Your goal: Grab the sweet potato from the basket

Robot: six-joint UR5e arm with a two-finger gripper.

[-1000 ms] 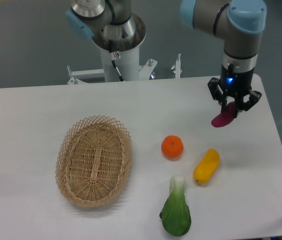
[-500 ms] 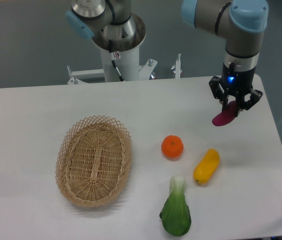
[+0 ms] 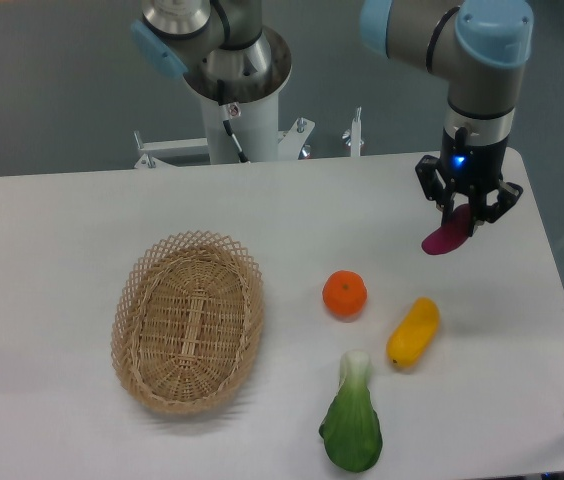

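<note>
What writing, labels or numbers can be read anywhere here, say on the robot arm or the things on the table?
None: no word, label, brand or number can be read in this picture.
The arm's end effector, shut on the sweet potato, shows only a small blue light, no text.
The basket carries no tag.

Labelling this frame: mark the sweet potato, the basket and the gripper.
sweet potato [image 3: 446,239]: fixed camera, on its magenta body below the fingers.
basket [image 3: 144,272]: fixed camera, on its looped left rim.
gripper [image 3: 465,216]: fixed camera, midway between the fingertips.
</note>
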